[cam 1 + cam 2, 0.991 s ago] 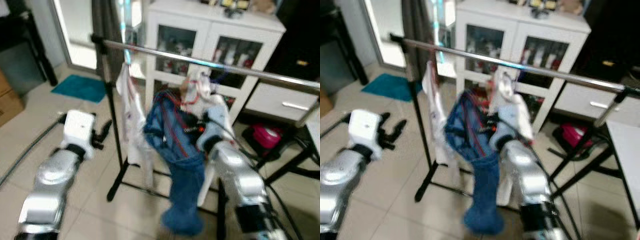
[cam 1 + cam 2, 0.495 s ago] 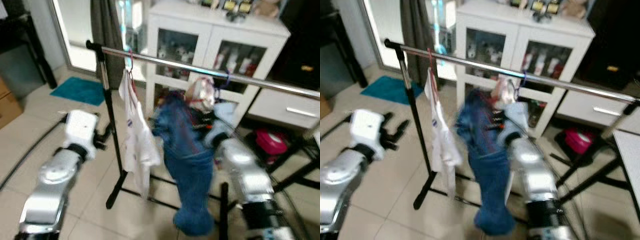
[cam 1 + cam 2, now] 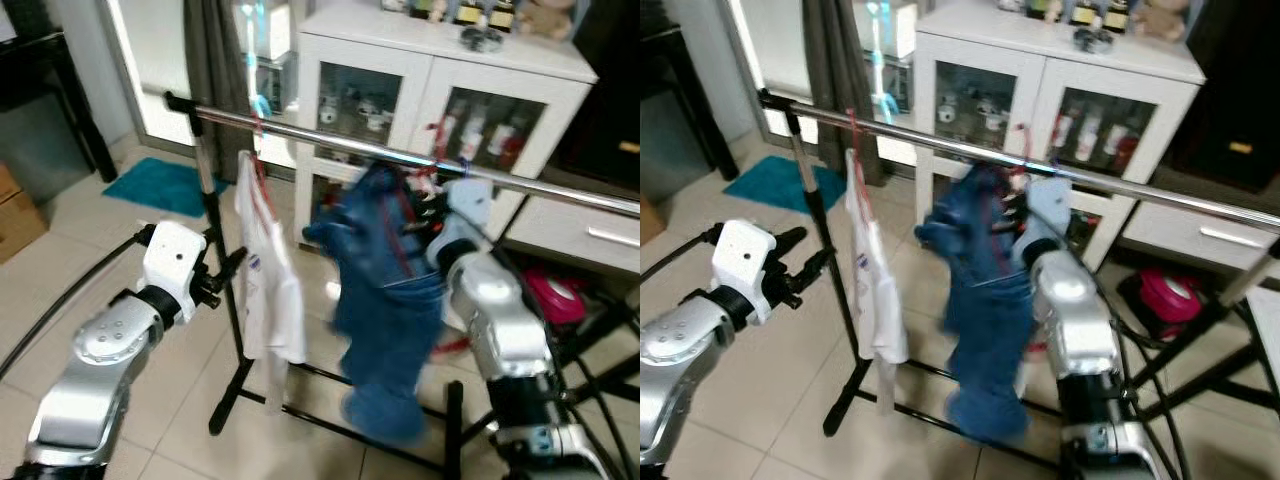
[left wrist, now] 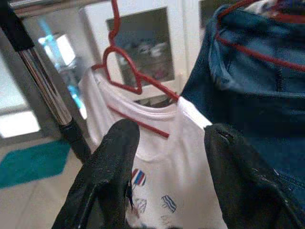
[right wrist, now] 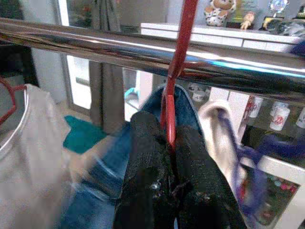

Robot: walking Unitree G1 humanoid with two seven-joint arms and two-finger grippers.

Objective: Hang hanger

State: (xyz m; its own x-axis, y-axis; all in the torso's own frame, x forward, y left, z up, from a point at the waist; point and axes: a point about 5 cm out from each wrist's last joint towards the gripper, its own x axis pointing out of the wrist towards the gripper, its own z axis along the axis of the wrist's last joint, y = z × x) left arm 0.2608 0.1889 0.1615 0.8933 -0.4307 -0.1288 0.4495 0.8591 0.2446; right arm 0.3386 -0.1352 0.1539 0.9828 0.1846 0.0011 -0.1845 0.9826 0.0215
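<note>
Starting at the left, the left gripper (image 4: pixel 167 186) hangs spread apart and empty near the rack's black upright post (image 3: pixel 215 250), facing the white printed T-shirt (image 3: pixel 268 290) that already hangs on its own red wire hanger (image 4: pixel 125 78). Further right, the red wire hanger carrying blue jeans (image 3: pixel 385 300) is the piece in hand: its hook (image 5: pixel 177 62) rises in front of the shiny chrome clothes rail (image 5: pixel 95 43), while the right gripper (image 5: pixel 167 152) is clenched tight on the hanger's neck just below the rail. Whether the hook has truly caught over the rail is hard to tell. To finish well, I would lower the wrist slightly until the rail takes the weight, then ease the fingers apart only once the jeans hang steady. Beyond stands a white glass-door cabinet (image 3: pixel 440 110).
</note>
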